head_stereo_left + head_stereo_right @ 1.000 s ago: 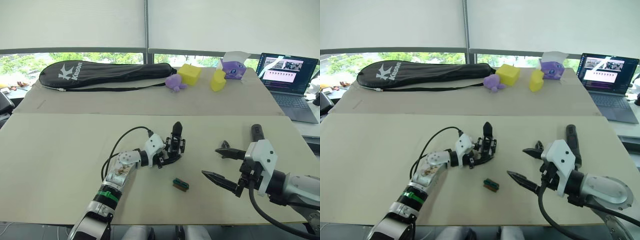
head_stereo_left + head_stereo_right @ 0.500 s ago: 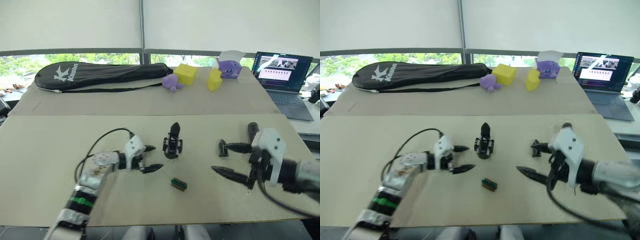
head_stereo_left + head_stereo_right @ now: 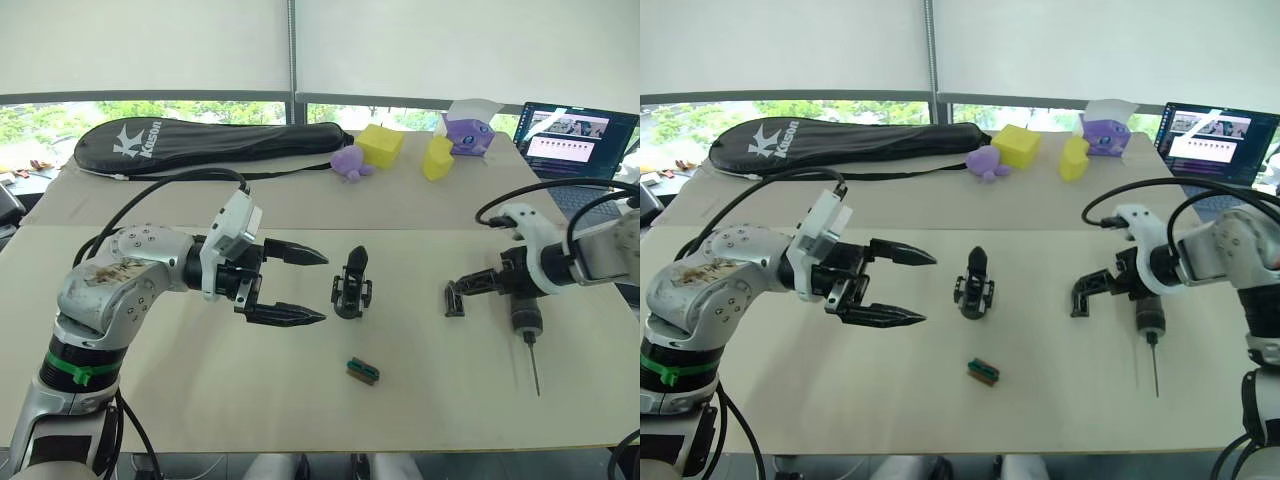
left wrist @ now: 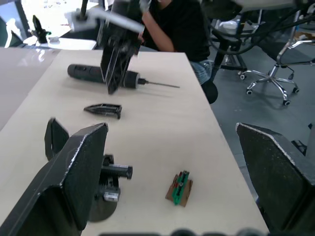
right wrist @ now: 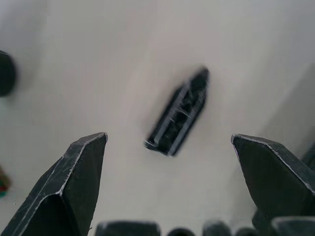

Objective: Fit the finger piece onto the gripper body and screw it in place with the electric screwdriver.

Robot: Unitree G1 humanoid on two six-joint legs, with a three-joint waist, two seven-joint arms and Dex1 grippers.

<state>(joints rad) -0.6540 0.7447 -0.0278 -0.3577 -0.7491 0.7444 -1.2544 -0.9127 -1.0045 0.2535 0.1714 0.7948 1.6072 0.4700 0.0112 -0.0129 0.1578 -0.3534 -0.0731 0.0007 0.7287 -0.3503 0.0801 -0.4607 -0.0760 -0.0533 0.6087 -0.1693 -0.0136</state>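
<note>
The step in hand looks to be picking up the finger piece (image 5: 178, 118), which lies flat on the table (image 3: 180, 380) between the gripper body (image 3: 351, 284) and the screwdriver (image 3: 526, 318). To do it well, the right gripper (image 5: 167, 162) should come straight down with one fingertip on each long side of the wedge, then close across its narrow width, so that the piece does not skid or twist and its mounting end stays free for fitting. The right gripper is spread wide, well wider than the piece, poised just above it and holding nothing; whether a fingertip touches the piece I cannot tell. The screwdriver lies on the table just beside that gripper, bit pointing toward the robot. The left gripper (image 3: 295, 285) hangs open and empty beside the gripper body, which stands upright near the table's middle with its one finger up. A small green-and-brown block (image 3: 362, 371) lies nearer the robot, apart from everything.
</note>
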